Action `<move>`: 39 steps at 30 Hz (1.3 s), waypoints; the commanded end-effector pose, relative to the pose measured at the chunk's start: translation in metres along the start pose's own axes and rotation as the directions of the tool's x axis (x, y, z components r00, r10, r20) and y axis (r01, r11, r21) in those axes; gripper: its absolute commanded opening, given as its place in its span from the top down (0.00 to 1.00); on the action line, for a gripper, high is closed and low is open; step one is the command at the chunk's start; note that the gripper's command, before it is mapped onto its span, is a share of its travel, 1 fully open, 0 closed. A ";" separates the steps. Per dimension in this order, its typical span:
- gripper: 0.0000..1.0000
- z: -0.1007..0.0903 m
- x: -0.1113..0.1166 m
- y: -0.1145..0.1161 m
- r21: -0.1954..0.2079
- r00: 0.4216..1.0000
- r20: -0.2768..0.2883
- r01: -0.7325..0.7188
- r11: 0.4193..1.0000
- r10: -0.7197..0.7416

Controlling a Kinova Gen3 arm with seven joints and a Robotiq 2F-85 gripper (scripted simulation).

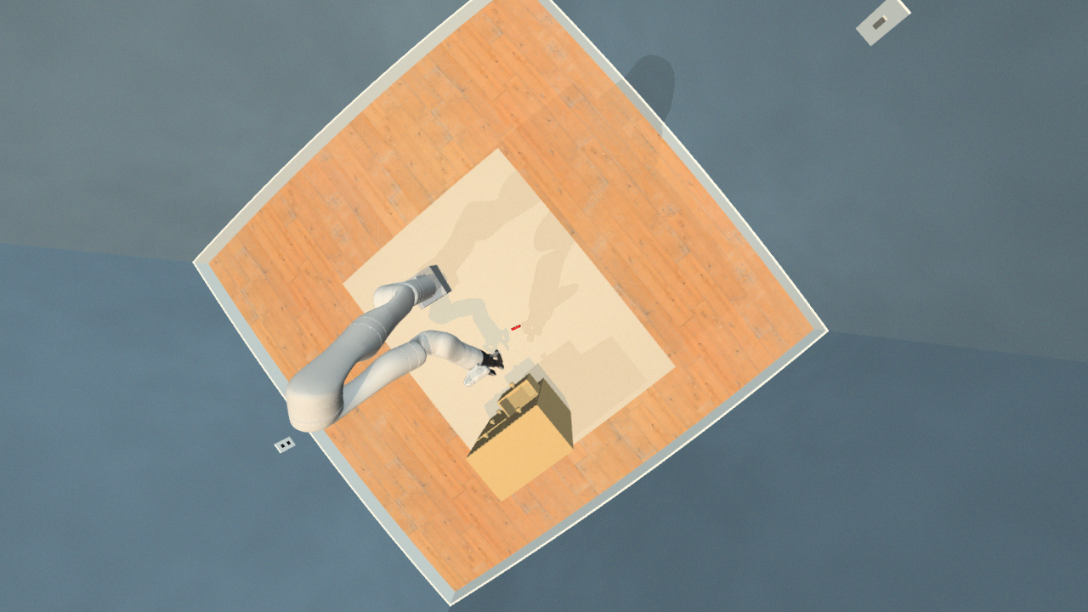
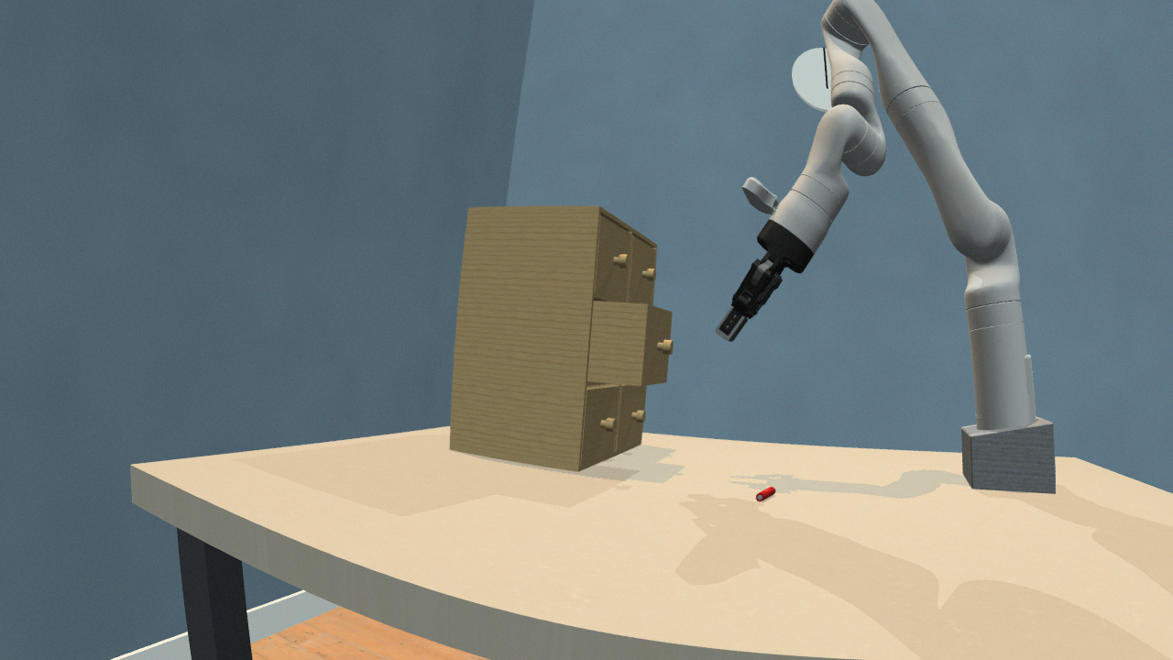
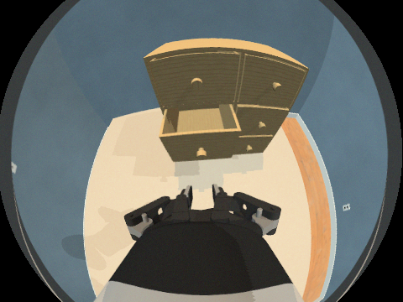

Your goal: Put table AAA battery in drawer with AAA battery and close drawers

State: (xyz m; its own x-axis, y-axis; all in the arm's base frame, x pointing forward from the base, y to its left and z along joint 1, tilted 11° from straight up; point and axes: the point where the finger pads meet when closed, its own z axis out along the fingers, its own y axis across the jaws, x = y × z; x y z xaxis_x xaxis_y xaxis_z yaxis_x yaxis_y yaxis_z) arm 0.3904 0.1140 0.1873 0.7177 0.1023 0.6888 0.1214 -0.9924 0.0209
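End effector partly open, nothing gripped, hangs apart from front edge of pulled-out drawer.

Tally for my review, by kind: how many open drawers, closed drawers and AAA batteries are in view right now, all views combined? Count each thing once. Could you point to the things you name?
open drawer [image 1: 518, 393] [image 2: 619, 345] [image 3: 185, 147]: 1
closed drawers [image 2: 610, 282] [image 2: 642, 291] [image 2: 601, 434] [image 2: 630, 431] [image 3: 180, 75] [image 3: 269, 73] [image 3: 250, 118] [image 3: 258, 143]: 5
red AAA battery [image 1: 515, 327] [image 2: 765, 494], on the table [image 1: 609, 365] [image 2: 368, 525] [image 3: 109, 189]: 1
Total: 7
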 end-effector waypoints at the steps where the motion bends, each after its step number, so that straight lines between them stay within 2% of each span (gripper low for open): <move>1: 0.67 -0.002 0.000 0.002 0.006 1.000 -0.022 0.003 1.000 -0.003; 11: 0.67 -0.008 0.000 0.000 0.006 1.000 0.007 0.002 1.000 -0.002; 16: 0.67 -0.015 0.000 0.000 0.005 0.999 0.040 0.002 1.000 -0.002; 26: 0.67 -0.034 -0.004 0.002 0.001 0.990 0.141 0.002 1.000 -0.002; 28: 0.67 -0.034 -0.004 0.002 0.001 0.990 0.141 0.002 1.000 -0.002; 39: 0.67 -0.062 -0.005 0.003 -0.007 0.964 0.266 0.002 1.000 0.000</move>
State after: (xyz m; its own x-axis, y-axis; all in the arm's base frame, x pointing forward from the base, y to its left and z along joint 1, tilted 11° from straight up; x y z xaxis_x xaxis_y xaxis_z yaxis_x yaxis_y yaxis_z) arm 0.3506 0.1054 0.2174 0.7778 0.0744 0.6240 0.0873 -0.9961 0.0100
